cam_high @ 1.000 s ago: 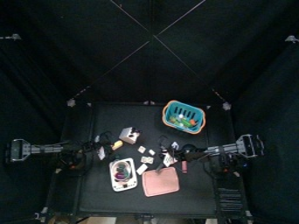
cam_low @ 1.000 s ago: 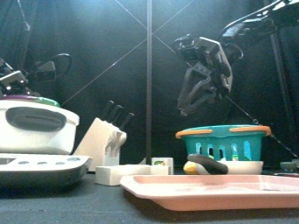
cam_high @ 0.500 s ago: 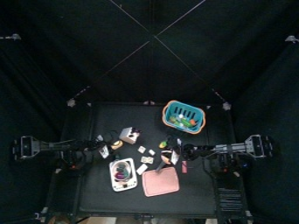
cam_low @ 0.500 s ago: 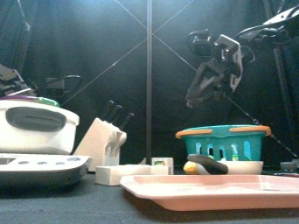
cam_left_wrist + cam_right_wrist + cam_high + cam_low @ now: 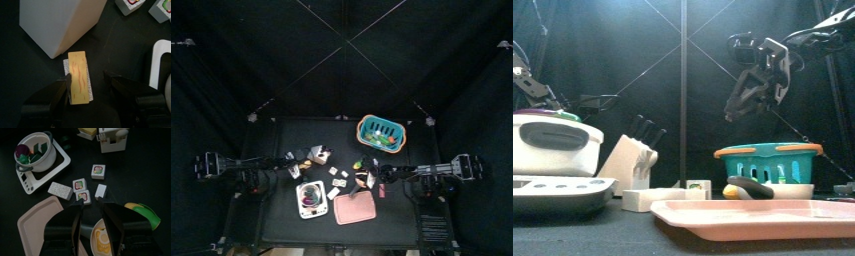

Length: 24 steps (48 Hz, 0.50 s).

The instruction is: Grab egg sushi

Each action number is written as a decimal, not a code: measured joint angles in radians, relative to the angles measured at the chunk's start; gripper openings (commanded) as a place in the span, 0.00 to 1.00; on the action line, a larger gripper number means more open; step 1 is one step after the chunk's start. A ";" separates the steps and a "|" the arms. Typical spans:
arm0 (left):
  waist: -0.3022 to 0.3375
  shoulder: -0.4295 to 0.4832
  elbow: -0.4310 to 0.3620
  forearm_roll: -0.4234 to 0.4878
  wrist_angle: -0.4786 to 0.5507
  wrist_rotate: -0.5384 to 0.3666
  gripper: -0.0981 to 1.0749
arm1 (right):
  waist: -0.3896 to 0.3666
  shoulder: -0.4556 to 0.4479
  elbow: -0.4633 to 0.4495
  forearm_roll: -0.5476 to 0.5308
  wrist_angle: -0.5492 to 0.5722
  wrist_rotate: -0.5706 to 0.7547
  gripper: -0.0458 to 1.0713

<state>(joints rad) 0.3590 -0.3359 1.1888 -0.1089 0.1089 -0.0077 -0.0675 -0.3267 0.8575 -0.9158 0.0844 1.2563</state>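
The egg sushi point(image 5: 80, 75) is a yellow oblong slab on a white base. It lies flat on the black table next to the beige knife block point(image 5: 63, 22). My left gripper point(image 5: 85, 81) is low over it, open, with one jaw on each side and not closed on it. In the right wrist view the sushi point(image 5: 85, 132) shows as a small yellow piece by the knife block point(image 5: 111, 141). My right gripper point(image 5: 743, 103) hangs high above the table, right of centre, open point(image 5: 91, 208) and holding nothing.
A teal basket point(image 5: 380, 130) stands at the back right. A pink tray point(image 5: 356, 208) lies at the front. A toy stove with a white pot point(image 5: 310, 198) is front left. Several small sushi rolls point(image 5: 97, 172) lie mid-table. A white and yellow piece point(image 5: 100, 239) lies below the right gripper.
My right gripper has moved up and to the right, then nearly stopped. My left arm has shifted slightly at the left side.
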 measured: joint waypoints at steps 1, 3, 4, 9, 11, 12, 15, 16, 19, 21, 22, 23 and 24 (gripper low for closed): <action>0.002 0.005 0.006 0.002 0.003 -0.006 0.84 | 0.000 0.000 0.000 0.000 -0.002 0.000 0.67; 0.002 0.006 0.008 0.012 0.002 0.002 0.84 | 0.000 0.002 0.000 0.002 -0.002 0.002 0.67; 0.002 0.006 0.005 0.014 0.002 -0.005 0.84 | 0.000 0.002 0.000 0.002 -0.002 0.002 0.67; 0.003 -0.002 0.003 0.032 0.012 0.000 0.84 | 0.000 0.005 0.000 0.002 -0.003 0.002 0.67; 0.003 -0.005 0.003 0.040 0.015 0.000 0.84 | 0.000 0.008 0.000 0.002 -0.003 0.002 0.67; 0.003 -0.009 0.003 0.043 0.017 0.000 0.84 | 0.000 0.008 0.000 0.002 -0.003 0.002 0.67; 0.003 -0.018 0.003 0.048 0.020 -0.003 0.84 | 0.000 0.008 0.000 0.002 -0.003 0.002 0.67; 0.002 -0.020 0.003 0.049 0.020 -0.005 0.84 | 0.000 0.009 0.000 0.002 -0.003 0.002 0.67; 0.003 -0.021 0.003 0.049 0.021 -0.005 0.84 | 0.000 0.009 0.000 0.003 -0.003 0.002 0.67; 0.002 -0.021 0.006 0.049 0.025 -0.003 0.83 | 0.000 0.009 0.000 0.002 -0.003 0.002 0.67; 0.003 -0.023 0.008 0.049 0.028 -0.005 0.83 | 0.000 0.009 0.000 0.002 -0.002 0.002 0.67; 0.003 -0.021 0.009 0.049 0.028 -0.002 0.83 | 0.000 0.009 0.000 0.003 -0.002 0.003 0.67; 0.002 -0.023 0.011 0.049 0.028 0.002 0.83 | 0.000 0.009 0.000 0.003 -0.003 0.003 0.67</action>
<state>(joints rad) 0.3605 -0.3590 1.1996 -0.0598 0.1365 -0.0061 -0.0675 -0.3175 0.8575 -0.9127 0.0813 1.2594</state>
